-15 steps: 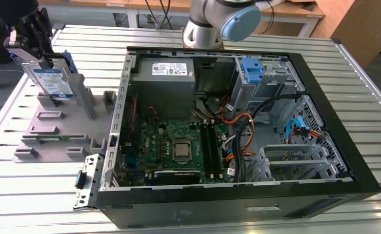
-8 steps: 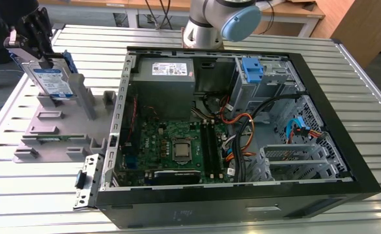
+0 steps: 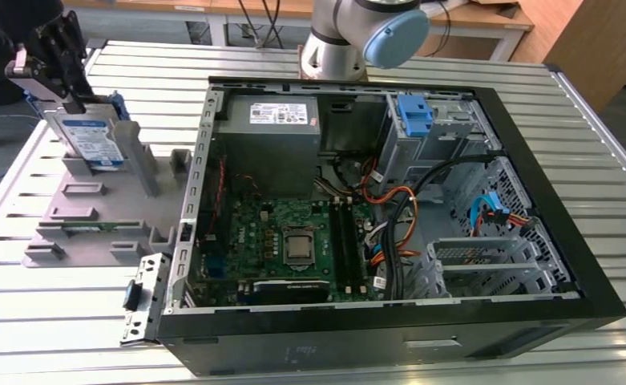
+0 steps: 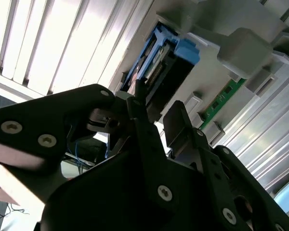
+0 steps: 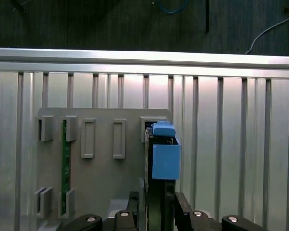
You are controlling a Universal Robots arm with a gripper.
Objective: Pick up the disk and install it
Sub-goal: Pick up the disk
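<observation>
The disk (image 3: 94,140), a silver hard drive with a white-and-blue label and blue side rails, stands on edge in a grey holder (image 3: 88,220) at the exterior view's left. My gripper (image 3: 72,104) hangs right over its top edge. In the first wrist view the disk's blue rail (image 5: 164,154) runs down between my two black fingertips (image 5: 135,202), which flank it with the gripper (image 5: 155,197) open. The second wrist view shows the disk (image 4: 154,57) just beyond the gripper (image 4: 156,113), with a gap between the fingers.
An open computer case (image 3: 569,265) lies at the exterior view's right, with a grey power-supply box (image 3: 275,128), a blue latch (image 3: 414,112), a motherboard (image 3: 280,241) and loose cables (image 3: 398,208). A green memory stick (image 5: 64,163) sits in the holder. The table (image 3: 34,337) is slatted aluminium.
</observation>
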